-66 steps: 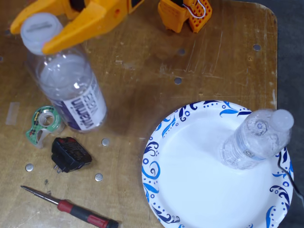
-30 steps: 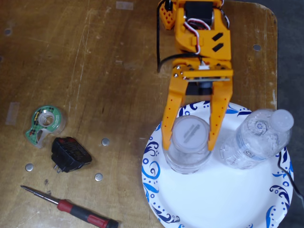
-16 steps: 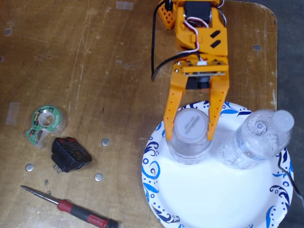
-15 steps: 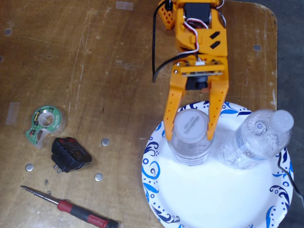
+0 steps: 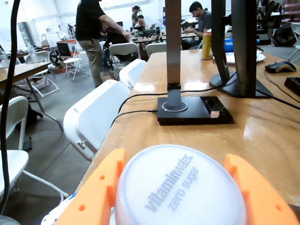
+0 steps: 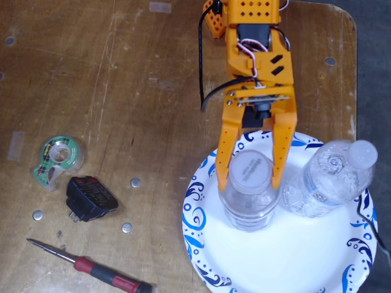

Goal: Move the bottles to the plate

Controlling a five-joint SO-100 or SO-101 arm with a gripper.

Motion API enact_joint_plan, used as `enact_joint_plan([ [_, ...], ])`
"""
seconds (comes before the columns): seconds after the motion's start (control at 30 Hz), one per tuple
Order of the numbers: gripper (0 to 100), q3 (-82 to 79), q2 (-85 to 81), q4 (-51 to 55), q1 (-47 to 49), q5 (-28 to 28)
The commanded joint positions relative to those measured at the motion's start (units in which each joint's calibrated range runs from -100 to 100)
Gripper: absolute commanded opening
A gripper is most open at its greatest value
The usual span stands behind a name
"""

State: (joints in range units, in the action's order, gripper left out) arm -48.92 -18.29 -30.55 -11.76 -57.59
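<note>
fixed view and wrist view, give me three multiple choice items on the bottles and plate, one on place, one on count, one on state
1. Where does the vitamin water bottle stand?
A. on the plate
B. by the tape roll
C. on the screwdriver

2. How many bottles are on the plate?
A. none
B. one
C. two

3. How do the jaws of the gripper stand?
A. far from any bottle
B. one on each side of the vitamin water bottle's cap
C. around the other bottle

Answers:
1 A: its base sits inside the plate's blue rim.
2 C: both bottles stand upright on it.
3 B: both views show orange fingers flanking the white cap.
</note>
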Motion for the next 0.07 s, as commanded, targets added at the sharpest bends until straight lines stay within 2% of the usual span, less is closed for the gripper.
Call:
enact_joint_plan([
  [0.0, 11, 0.18, -0.18, -0.87, -0.05, 0.63],
  [0.03, 11, 0.18, -0.09, -0.95, -0.15, 0.68],
])
